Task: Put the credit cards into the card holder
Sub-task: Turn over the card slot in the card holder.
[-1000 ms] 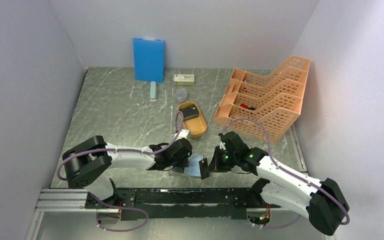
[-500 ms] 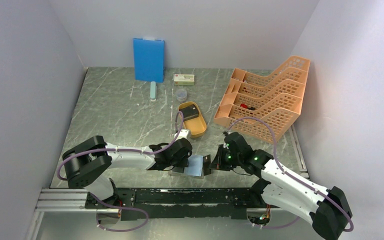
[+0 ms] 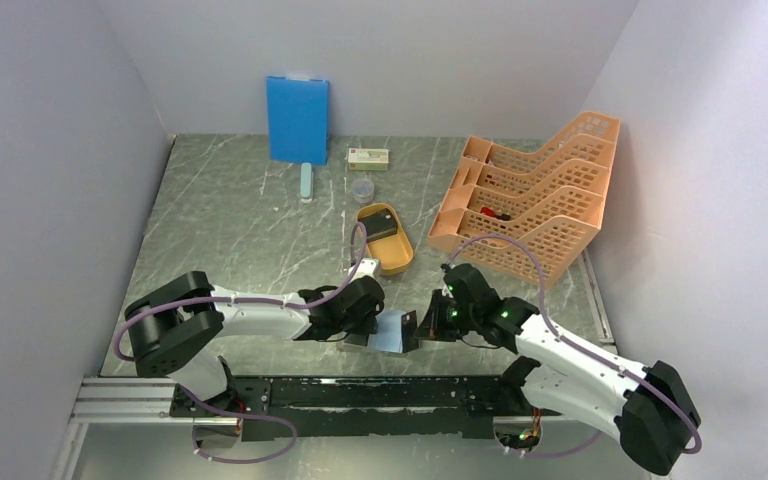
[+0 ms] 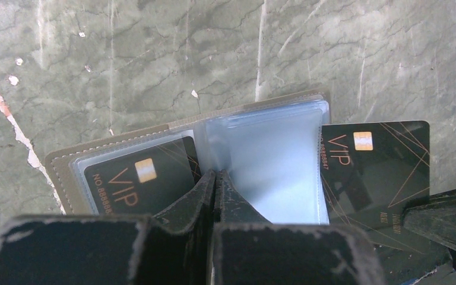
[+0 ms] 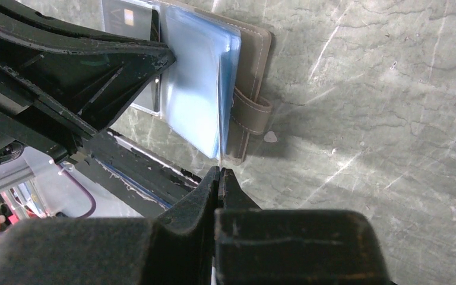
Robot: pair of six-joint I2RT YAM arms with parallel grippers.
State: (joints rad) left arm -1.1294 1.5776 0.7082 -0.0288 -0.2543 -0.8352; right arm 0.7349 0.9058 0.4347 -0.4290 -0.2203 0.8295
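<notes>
The card holder (image 3: 391, 331) lies open near the table's front edge, taupe cover (image 5: 253, 65) down, pale blue sleeves (image 4: 273, 166) fanned up. My left gripper (image 4: 215, 174) is shut on the sleeves at the spine. One black VIP card (image 4: 145, 181) sits in the left pocket. My right gripper (image 5: 219, 171) is shut on another black VIP credit card (image 4: 377, 172), held edge-on with its left edge at the right sleeve's opening. In the top view the left gripper (image 3: 364, 326) and right gripper (image 3: 423, 328) flank the holder. More dark cards (image 3: 381, 227) lie in the orange tray.
The orange oval tray (image 3: 397, 263) sits just behind the holder. An orange file rack (image 3: 530, 205) stands at the right. A blue board (image 3: 297, 118), a white-and-green box (image 3: 368, 157), a small clear cup (image 3: 362, 189) and a pale bar (image 3: 306, 182) are at the back.
My right gripper has edged left with the card, closing the gap to the holder's sleeves. The left gripper and the holder have stayed in place.
</notes>
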